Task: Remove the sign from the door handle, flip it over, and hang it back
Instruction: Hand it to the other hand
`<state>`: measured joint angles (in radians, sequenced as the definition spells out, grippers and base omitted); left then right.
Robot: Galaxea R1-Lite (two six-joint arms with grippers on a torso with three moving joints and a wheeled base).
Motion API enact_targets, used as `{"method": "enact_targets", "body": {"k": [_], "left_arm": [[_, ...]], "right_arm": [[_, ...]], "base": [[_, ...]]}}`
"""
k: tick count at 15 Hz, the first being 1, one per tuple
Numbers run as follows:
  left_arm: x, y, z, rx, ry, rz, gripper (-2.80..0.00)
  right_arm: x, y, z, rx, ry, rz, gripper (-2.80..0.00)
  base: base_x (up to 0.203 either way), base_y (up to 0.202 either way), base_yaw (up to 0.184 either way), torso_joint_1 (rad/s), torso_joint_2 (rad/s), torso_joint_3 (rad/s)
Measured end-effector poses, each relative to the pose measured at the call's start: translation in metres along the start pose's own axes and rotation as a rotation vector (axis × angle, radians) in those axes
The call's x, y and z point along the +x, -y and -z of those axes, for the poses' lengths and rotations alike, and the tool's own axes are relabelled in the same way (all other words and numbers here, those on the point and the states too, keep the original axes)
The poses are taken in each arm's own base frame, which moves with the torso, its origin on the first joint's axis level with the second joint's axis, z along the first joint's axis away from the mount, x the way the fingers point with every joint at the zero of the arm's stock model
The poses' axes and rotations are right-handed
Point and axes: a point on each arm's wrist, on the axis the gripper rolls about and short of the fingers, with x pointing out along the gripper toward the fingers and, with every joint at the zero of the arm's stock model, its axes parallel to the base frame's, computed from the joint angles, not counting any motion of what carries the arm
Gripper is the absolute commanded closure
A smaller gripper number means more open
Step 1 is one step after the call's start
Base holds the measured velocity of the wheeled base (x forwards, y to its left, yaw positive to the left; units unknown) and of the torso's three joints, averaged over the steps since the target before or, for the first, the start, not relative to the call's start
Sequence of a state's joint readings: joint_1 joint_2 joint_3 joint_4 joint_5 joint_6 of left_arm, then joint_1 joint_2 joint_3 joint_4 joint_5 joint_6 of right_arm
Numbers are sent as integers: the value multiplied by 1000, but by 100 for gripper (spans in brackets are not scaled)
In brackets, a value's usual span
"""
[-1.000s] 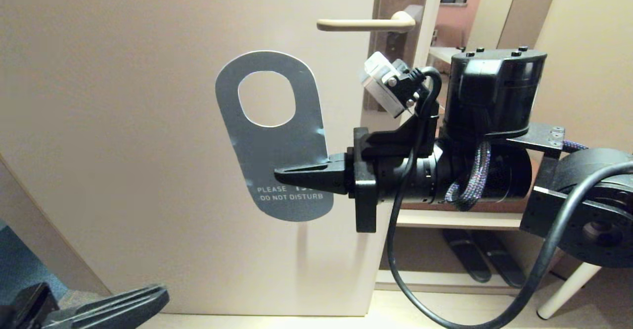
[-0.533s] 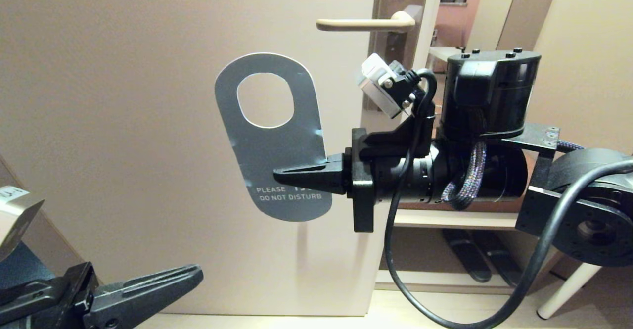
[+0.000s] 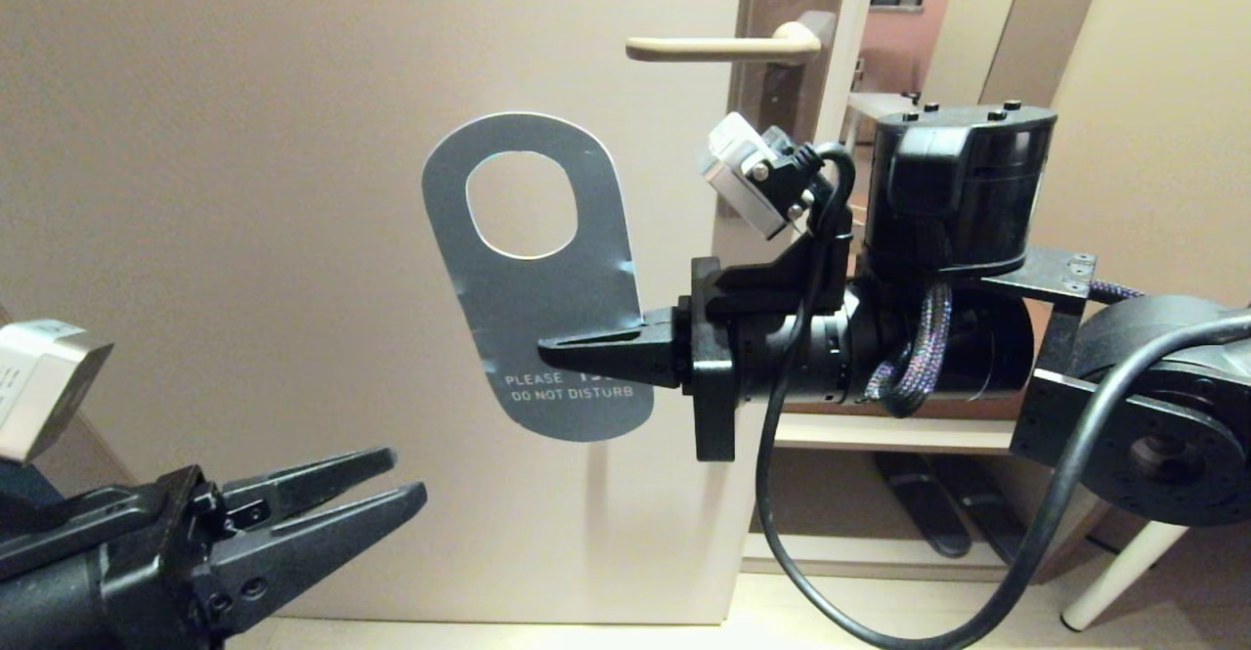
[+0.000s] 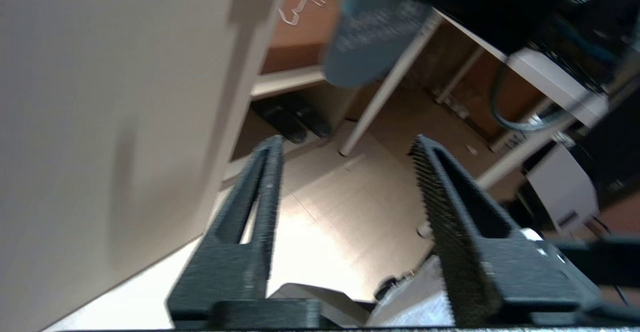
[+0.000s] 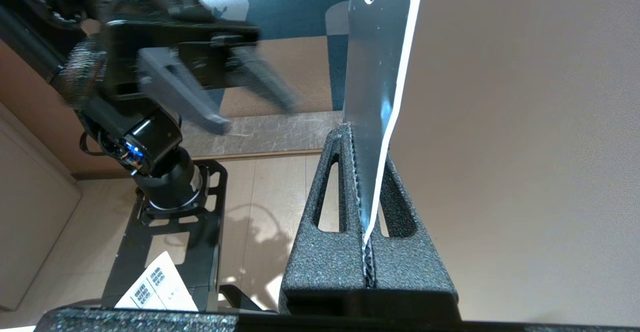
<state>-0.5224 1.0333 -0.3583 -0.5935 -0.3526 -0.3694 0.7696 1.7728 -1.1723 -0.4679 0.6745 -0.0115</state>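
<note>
The sign [image 3: 533,279] is off the handle, upright in front of the door, grey-blue "PLEASE DO NOT DISTURB" face toward me. My right gripper [image 3: 547,345] is shut on its lower right edge; the right wrist view shows the card [image 5: 375,72] pinched edge-on between the fingers [image 5: 330,172]. The door handle [image 3: 723,46] is bare, above and to the right of the sign. My left gripper [image 3: 406,479] is open and empty, low at the left, below the sign; in its wrist view [image 4: 345,145] the sign's lower end [image 4: 370,37] shows ahead.
The beige door [image 3: 244,191] fills the left and centre. Past its right edge stand a shelf [image 3: 880,430], dark slippers [image 3: 953,508] on the floor and a white table leg [image 3: 1114,572]. A white wire hanger [image 4: 297,7] hangs beyond the door edge.
My left gripper has moved further into view from the bottom left toward the sign, its fingers now spread. My right gripper and the sign have drifted slightly left and down.
</note>
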Motion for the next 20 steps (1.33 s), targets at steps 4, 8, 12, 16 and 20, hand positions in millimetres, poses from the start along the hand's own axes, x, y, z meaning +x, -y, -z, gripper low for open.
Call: {"method": "enact_targets", "body": {"k": [4, 8, 12, 16, 20], "left_arm": [[11, -6, -3, 2, 2, 10, -280], [27, -15, -9, 27, 64, 16, -280], [35, -20, -7, 24, 65, 9, -280], [33, -22, 2, 12, 18, 47, -280], [33, -20, 2, 13, 16, 85, -280]], "right_arm": [[-1, -1, -1, 17, 1, -12, 0], [-1, -2, -1, 63, -2, -29, 0], [-1, -2, -1, 150, -2, -49, 0], [0, -2, 0, 171, -9, -99, 0], [0, -2, 1, 171, -11, -109, 0]], "base": [[0, 0, 0, 0, 0, 0], [0, 0, 0, 0, 0, 0], [0, 0, 0, 0, 0, 0], [0, 0, 0, 0, 0, 0], [0, 0, 0, 0, 0, 0]]}}
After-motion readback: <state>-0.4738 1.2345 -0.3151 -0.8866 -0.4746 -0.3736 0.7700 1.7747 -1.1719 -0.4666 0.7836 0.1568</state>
